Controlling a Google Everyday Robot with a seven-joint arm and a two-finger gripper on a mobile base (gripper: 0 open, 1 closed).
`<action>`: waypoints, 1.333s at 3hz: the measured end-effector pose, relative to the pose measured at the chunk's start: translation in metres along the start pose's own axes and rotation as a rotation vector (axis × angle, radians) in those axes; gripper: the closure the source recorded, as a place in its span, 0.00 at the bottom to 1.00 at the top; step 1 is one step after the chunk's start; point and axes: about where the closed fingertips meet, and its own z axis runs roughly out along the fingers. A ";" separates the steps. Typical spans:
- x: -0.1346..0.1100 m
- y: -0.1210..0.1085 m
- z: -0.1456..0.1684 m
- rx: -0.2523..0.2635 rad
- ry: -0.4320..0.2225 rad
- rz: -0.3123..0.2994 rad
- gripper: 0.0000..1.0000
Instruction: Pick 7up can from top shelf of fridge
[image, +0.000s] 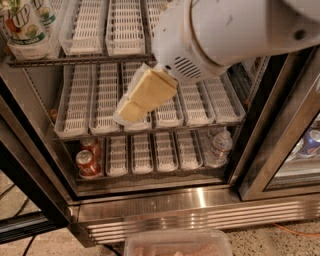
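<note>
Two 7up cans stand at the far left of the top shelf (75, 61): the nearer 7up can (20, 25), white with green lettering, and a second one (46, 12) behind it, both cut off by the frame's top edge. My gripper (127, 112), cream-coloured on a large white arm (225, 35), hangs in front of the middle rack of the fridge (165, 205). It is to the right of and below the cans and holds nothing I can see.
White slotted lane trays (125, 27) line all three racks. Two red cans (87, 162) stand bottom left, a water bottle (219, 147) bottom right. The black door frame (280, 145) stands at left. A pinkish tub (177, 242) sits at the bottom edge.
</note>
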 end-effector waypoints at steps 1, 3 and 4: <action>0.006 -0.026 0.046 0.044 -0.056 0.031 0.00; 0.005 -0.055 0.078 0.119 -0.176 0.133 0.00; -0.003 -0.051 0.077 0.124 -0.188 0.124 0.00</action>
